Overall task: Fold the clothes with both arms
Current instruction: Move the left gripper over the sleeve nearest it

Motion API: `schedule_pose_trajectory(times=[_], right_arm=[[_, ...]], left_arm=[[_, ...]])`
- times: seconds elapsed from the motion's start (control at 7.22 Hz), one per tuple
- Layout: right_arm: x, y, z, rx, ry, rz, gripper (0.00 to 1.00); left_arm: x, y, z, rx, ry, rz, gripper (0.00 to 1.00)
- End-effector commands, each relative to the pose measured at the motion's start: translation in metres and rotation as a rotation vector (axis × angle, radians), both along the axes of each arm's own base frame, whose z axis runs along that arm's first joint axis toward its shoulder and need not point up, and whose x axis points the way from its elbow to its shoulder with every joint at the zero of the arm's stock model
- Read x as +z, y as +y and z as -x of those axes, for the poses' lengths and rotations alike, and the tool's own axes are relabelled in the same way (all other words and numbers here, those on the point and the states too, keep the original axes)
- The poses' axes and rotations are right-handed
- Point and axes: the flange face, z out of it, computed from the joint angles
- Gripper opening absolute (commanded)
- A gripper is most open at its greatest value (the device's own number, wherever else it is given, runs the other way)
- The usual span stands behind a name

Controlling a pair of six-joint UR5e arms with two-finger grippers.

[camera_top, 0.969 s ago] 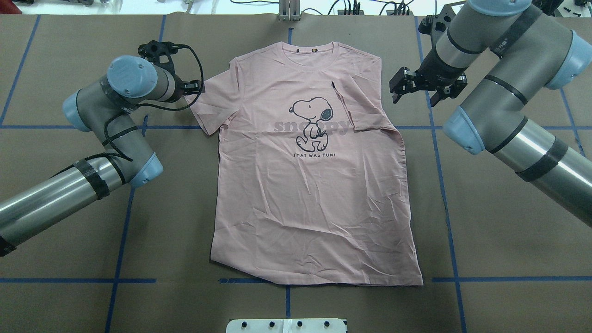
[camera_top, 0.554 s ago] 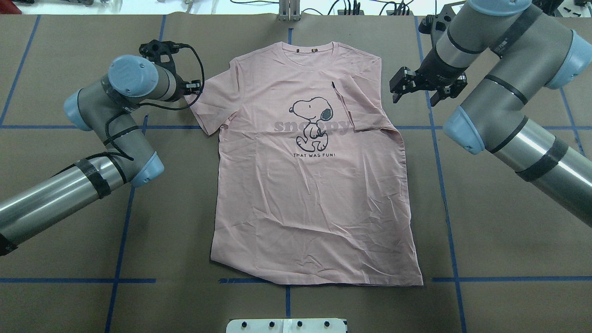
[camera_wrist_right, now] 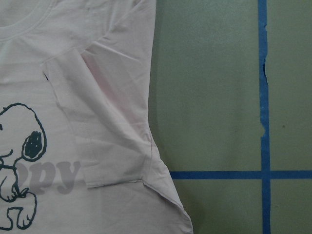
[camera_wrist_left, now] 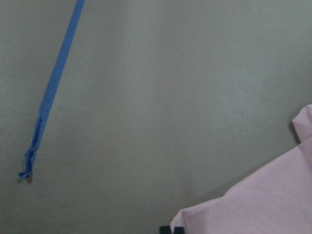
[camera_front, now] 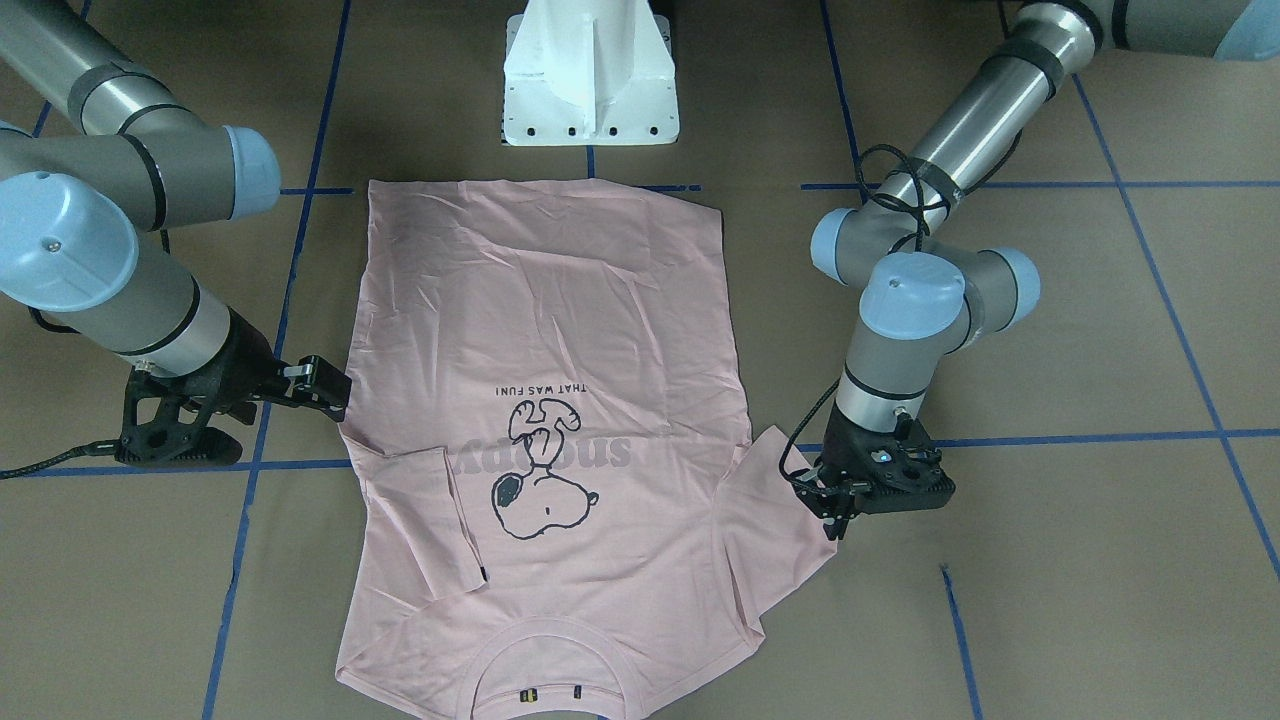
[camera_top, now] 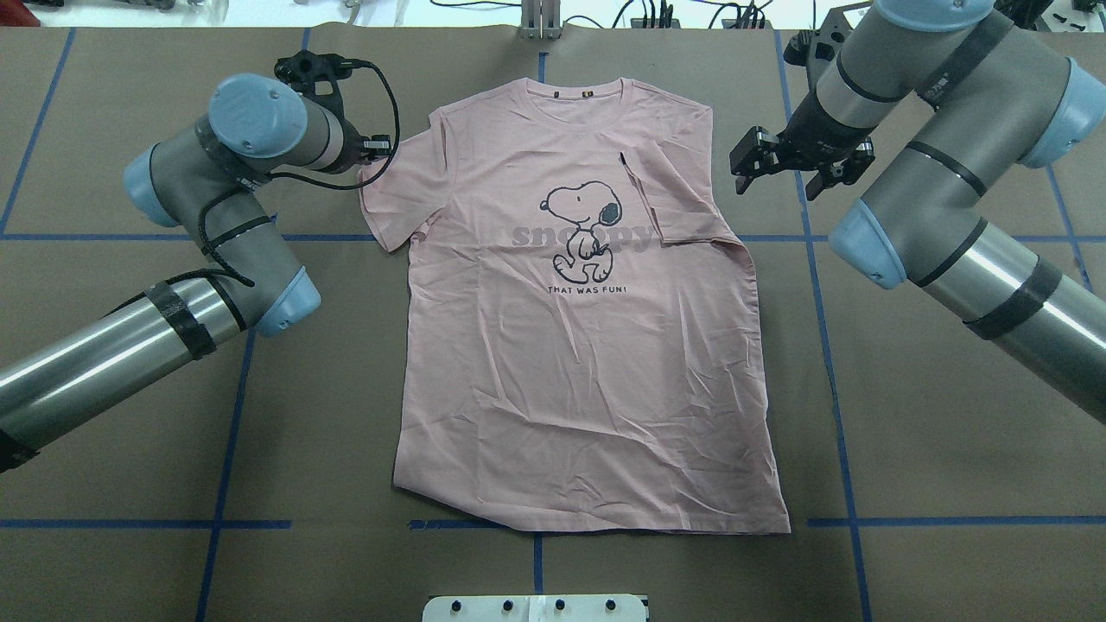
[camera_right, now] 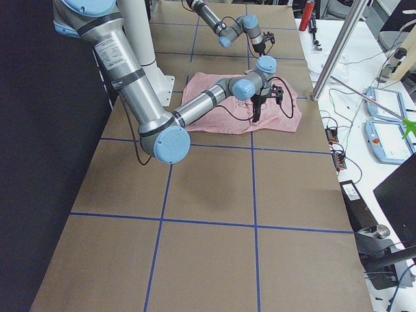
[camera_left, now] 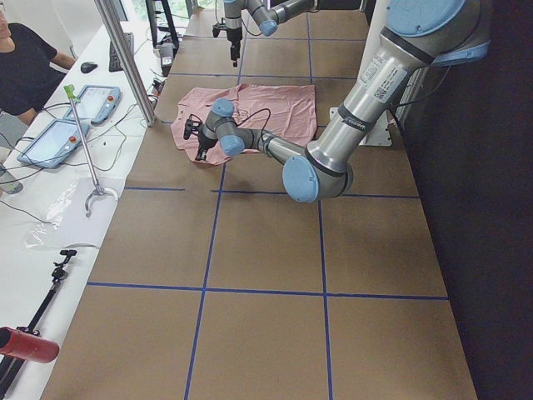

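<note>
The pale pink T-shirt [camera_top: 579, 371] lies flat on the brown table, print up, collar at the far side. It also shows in the front view [camera_front: 560, 300]. Its sleeve on my right [camera_top: 678, 207] is folded in over the chest, which the right wrist view [camera_wrist_right: 107, 141] also shows. Its other sleeve [camera_top: 393, 194] is spread out. My left gripper [camera_top: 378, 151] is low at that sleeve's outer corner, and its fingertips [camera_wrist_left: 171, 229] are together on the cloth edge. My right gripper [camera_top: 782, 177] hangs open and empty over bare table beside the folded sleeve.
The white pedestal block [camera_front: 590, 80] stands at the near edge by the shirt's hem. Blue tape lines [camera_top: 225, 432] cross the table. A side bench with tablets [camera_left: 71, 117], a pole and a person [camera_left: 25, 67] lies beyond the collar end.
My left arm has swung toward the far side and inward. Its gripper now sits on the spread sleeve's corner, and that sleeve's edge has shifted slightly. The right arm has barely moved.
</note>
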Motion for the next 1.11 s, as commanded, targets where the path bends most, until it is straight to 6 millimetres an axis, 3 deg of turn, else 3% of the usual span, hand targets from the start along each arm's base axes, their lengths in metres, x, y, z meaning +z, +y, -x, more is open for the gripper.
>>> schedule_pose_trajectory(times=[0.0,0.28,0.42,0.55,0.69,0.83,0.97], right_arm=[[0.000,0.000,0.000,0.001,-0.001,0.000,1.00],[-0.002,0.000,0.000,0.005,-0.009,-0.007,1.00],[-0.002,0.000,0.000,0.006,-0.009,-0.006,1.00],[0.000,0.002,0.003,0.000,-0.007,-0.004,1.00],[-0.001,0.003,0.006,-0.005,-0.007,-0.006,1.00],[-0.001,0.005,0.010,-0.010,-0.006,-0.007,1.00],[-0.001,0.005,0.010,-0.010,-0.007,-0.008,1.00]], left_arm=[[-0.072,0.006,-0.001,-0.034,0.041,0.067,0.00],[-0.123,0.028,-0.074,-0.066,0.145,0.172,0.00],[-0.147,0.023,-0.117,-0.073,0.152,0.219,0.00],[-0.151,0.011,-0.137,-0.083,0.160,0.221,0.00],[-0.136,0.003,-0.138,-0.115,0.144,0.195,0.00],[-0.130,0.002,-0.136,-0.086,0.112,0.159,0.99],[-0.135,0.002,-0.134,-0.075,0.129,0.132,1.00]])
